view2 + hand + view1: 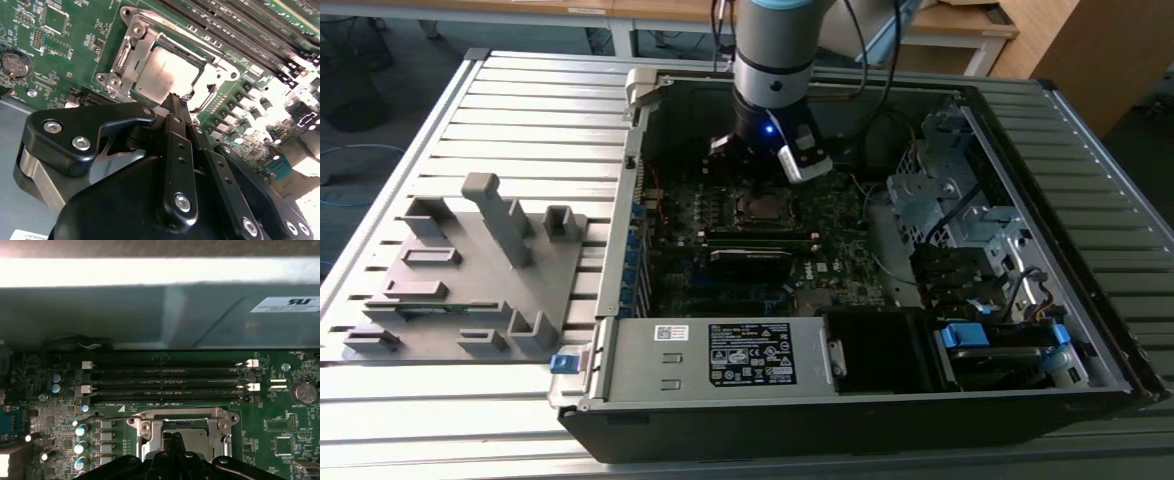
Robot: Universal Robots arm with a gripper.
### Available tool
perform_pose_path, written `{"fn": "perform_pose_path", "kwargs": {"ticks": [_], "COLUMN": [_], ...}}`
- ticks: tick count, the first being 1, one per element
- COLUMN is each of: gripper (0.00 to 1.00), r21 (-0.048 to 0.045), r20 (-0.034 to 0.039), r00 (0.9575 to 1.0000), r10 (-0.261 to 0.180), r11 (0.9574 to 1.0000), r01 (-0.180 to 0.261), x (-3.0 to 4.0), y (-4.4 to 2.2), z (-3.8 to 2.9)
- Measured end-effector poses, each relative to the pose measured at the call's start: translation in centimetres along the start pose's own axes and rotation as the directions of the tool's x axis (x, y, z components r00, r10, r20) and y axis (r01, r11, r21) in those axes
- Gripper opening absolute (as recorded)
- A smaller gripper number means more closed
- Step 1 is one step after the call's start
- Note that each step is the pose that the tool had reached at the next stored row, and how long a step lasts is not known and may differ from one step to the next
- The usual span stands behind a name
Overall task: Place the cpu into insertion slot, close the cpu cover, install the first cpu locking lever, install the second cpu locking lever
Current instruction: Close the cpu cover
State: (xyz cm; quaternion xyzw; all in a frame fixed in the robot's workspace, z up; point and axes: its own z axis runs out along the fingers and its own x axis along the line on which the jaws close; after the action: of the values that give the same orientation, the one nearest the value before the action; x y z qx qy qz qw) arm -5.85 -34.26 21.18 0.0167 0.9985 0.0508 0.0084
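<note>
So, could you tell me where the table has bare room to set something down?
The slatted table is bare between the grey fixture and the far edge, and again in front of the fixture. A narrow strip runs along the computer case on the exterior view's right. Inside the case it is crowded with the motherboard, cables and the hand.

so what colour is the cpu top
The cpu top is dull silver-grey; shows best in the second wrist view.
</note>
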Motion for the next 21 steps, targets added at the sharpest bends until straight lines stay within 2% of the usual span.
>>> {"fn": "perform_pose_path", "kwargs": {"ticks": [4, 15, 18, 21], "gripper": [0.10, 0.10, 0.10, 0.10], "r21": [0.0000, 0.0020, 0.0123, 0.0146], "r20": [0.0000, 0.0001, 0.0008, 0.0006], "r00": [1.0000, 1.0000, 1.0000, 1.0000], "r10": [0.000, 0.001, 0.002, 0.002], "r11": [1.0000, 1.0000, 0.9999, 0.9999], "r01": [0.000, -0.001, -0.002, -0.002], "x": [0.23, 0.54, 0.55, 0.57], "y": [-0.40, -0.47, -0.47, -0.48], "z": [-0.02, 0.17, 0.18, 0.22]}}
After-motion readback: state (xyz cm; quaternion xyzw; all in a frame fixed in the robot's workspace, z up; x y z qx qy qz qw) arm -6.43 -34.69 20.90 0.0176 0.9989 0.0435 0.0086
